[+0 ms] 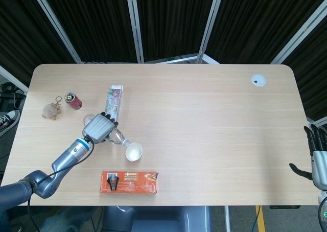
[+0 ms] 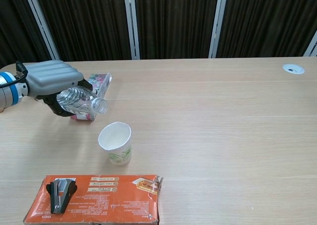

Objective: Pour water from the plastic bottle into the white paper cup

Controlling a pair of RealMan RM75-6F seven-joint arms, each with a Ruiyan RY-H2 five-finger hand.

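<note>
My left hand (image 2: 53, 81) (image 1: 98, 128) grips a clear plastic bottle (image 2: 83, 101) (image 1: 116, 137), tilted with its uncapped mouth pointing right and slightly down. The mouth hangs above and to the left of the white paper cup (image 2: 116, 142) (image 1: 134, 151), which stands upright on the table. I see no stream between bottle and cup. My right hand (image 1: 318, 158) hangs at the table's far right edge, fingers apart, holding nothing.
An orange box (image 2: 94, 198) with a black stapler on it lies just in front of the cup. A patterned flat box (image 1: 113, 102) lies behind the left hand. A red can (image 1: 73, 100) and a small plush toy (image 1: 51, 110) sit at the far left.
</note>
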